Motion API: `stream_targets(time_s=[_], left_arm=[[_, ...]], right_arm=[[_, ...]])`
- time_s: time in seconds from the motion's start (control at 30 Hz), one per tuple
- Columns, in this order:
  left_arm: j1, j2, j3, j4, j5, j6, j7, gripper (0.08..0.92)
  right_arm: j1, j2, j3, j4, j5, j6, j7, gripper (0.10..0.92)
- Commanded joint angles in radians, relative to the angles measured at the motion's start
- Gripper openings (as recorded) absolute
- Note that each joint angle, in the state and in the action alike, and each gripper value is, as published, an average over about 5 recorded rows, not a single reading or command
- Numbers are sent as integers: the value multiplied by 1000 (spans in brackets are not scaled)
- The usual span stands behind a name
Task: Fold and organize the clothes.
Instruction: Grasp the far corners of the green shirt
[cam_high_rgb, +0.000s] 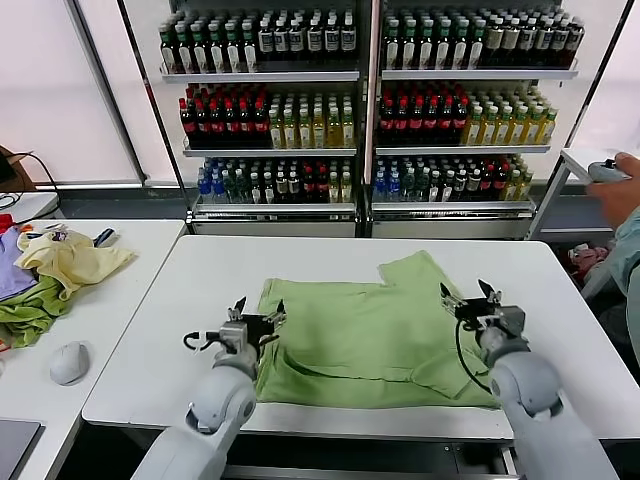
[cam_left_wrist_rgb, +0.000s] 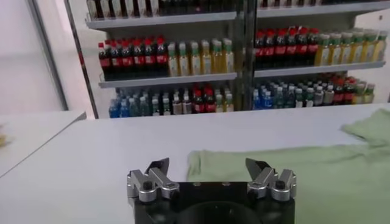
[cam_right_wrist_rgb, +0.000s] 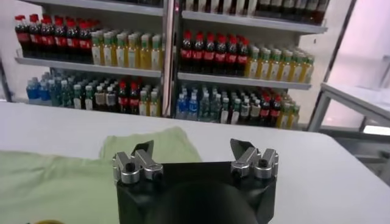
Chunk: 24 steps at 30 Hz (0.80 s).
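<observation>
The light sage-green T-shirt (cam_high_rgb: 365, 330) lies partly folded on the white table (cam_high_rgb: 200, 270), one sleeve pointing to the far right. No printed graphic shows on it. My left gripper (cam_high_rgb: 254, 312) is open and empty, hovering at the shirt's left edge. My right gripper (cam_high_rgb: 467, 292) is open and empty over the shirt's right edge. The left wrist view shows the shirt (cam_left_wrist_rgb: 317, 176) beyond the left gripper (cam_left_wrist_rgb: 209, 164). The right wrist view shows a sleeve (cam_right_wrist_rgb: 155, 143) beyond the right gripper (cam_right_wrist_rgb: 192, 148).
A side table at left holds a pale yellow garment (cam_high_rgb: 70, 262), a darker green one (cam_high_rgb: 30, 310), a purple one (cam_high_rgb: 8, 265) and a grey mouse (cam_high_rgb: 68, 362). Shelves of bottles (cam_high_rgb: 360, 100) stand behind. A person's arm (cam_high_rgb: 625, 200) is at far right.
</observation>
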Motion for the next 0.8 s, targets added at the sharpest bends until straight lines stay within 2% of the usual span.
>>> stream_targets(time_s=[0.03, 0.37, 0.73, 0.8], left_arm=[[-284, -53, 56, 380, -21, 4, -13, 823], [-343, -62, 66, 494, -74, 22, -9, 823], [-338, -57, 79, 489, -157, 50, -3, 823], [-331, -52, 82, 481, -177, 55, -2, 814]], right_arm=[[343, 51, -163, -372, 2, -15, -12, 823], [481, 153, -177, -660, -40, -7, -55, 823], [526, 226, -154, -837, -139, 19, -98, 822], [526, 233, -152, -849, -142, 18, -103, 799]])
